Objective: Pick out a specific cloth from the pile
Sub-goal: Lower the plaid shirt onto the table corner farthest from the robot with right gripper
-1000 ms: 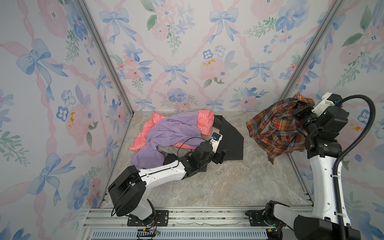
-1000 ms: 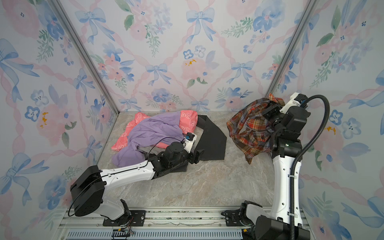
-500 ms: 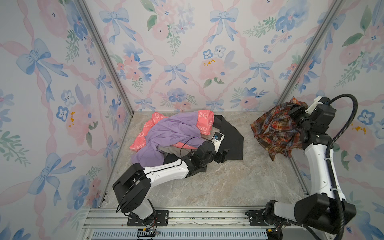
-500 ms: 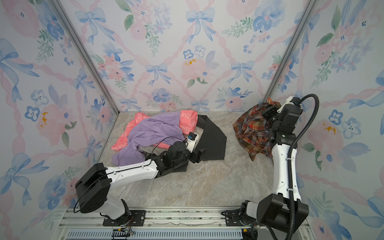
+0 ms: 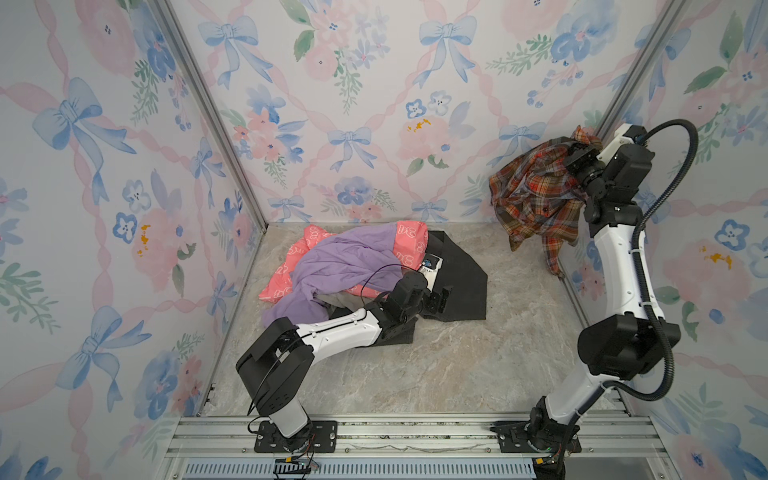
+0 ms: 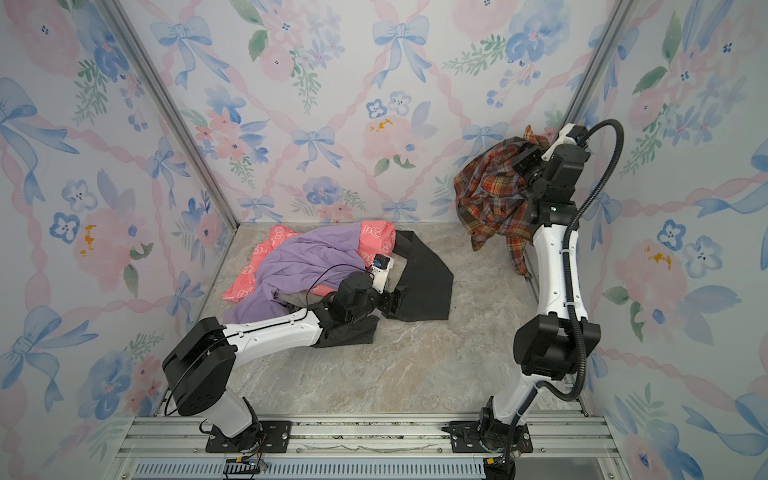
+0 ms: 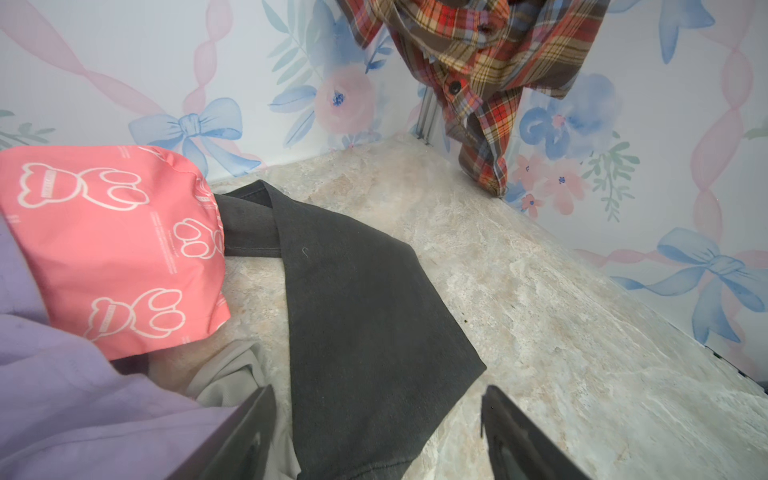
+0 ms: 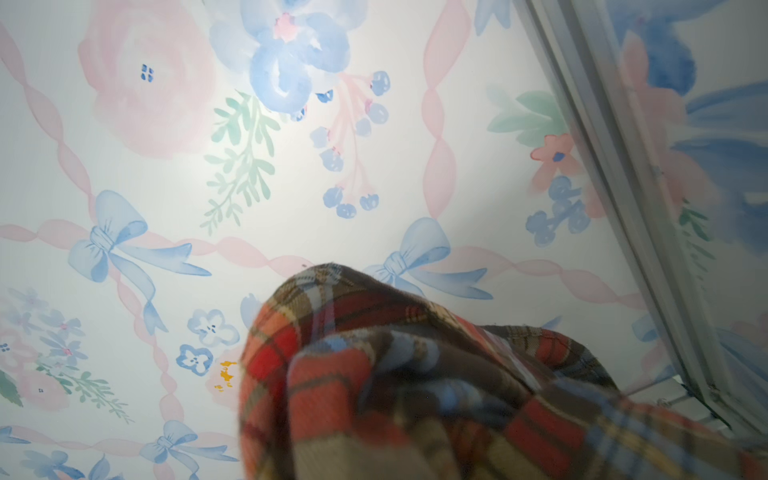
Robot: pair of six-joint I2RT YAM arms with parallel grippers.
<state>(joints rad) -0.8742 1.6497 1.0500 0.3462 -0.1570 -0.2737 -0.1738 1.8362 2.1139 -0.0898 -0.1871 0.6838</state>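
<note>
My right jaws were clamped on the plaid shirt (image 5: 536, 195), held high and well apart from the pile (image 5: 345, 266); my left jaws stood open at the pile's dark edge. A thin bunched pinch, I judged, could slip and drop it.

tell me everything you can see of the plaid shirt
The plaid shirt is thin woven fabric in orange-red, brown, dark blue and white checks, with a dark button on its front. It hangs bunched and crumpled from the shut right hand, held high near the back right corner, apart from the pile. A narrow tail droops lowest; whether it touches the floor is unclear.
</note>
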